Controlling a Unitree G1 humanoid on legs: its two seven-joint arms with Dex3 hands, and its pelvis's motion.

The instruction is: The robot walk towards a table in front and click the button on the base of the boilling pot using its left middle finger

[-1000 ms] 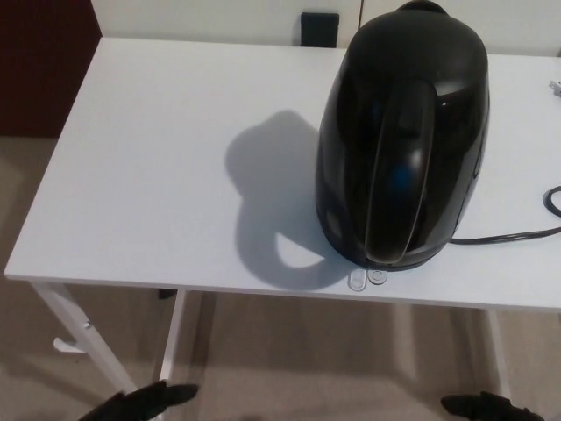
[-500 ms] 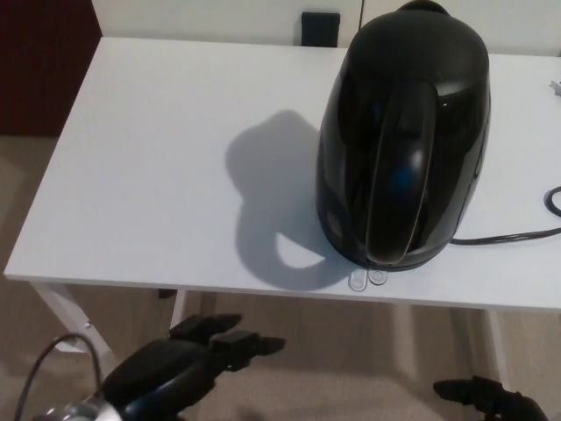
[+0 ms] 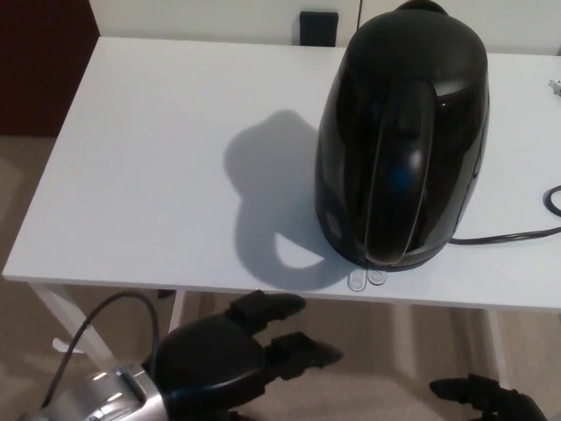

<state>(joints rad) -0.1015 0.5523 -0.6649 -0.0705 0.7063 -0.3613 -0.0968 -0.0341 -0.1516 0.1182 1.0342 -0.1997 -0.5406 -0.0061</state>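
A glossy black kettle (image 3: pixel 403 140) stands on the white table (image 3: pixel 149 167), right of centre, its handle facing me. At the foot of its base two small clear button tabs (image 3: pixel 366 278) stick out over the table's front edge. My left hand (image 3: pixel 232 351) is below the table's front edge, left of the tabs, open with its fingers (image 3: pixel 302 351) spread and pointing right. It touches nothing. Only the dark tips of my right hand (image 3: pixel 482 396) show at the bottom right, held low.
A black power cord (image 3: pixel 517 232) runs from the kettle's base off to the right. A dark object (image 3: pixel 319 24) sits at the table's far edge. White table legs (image 3: pixel 74 329) stand over beige carpet.
My left hand has risen from the bottom edge and moved up and right toward the table's front edge. The kettle and the right hand have stayed in place.
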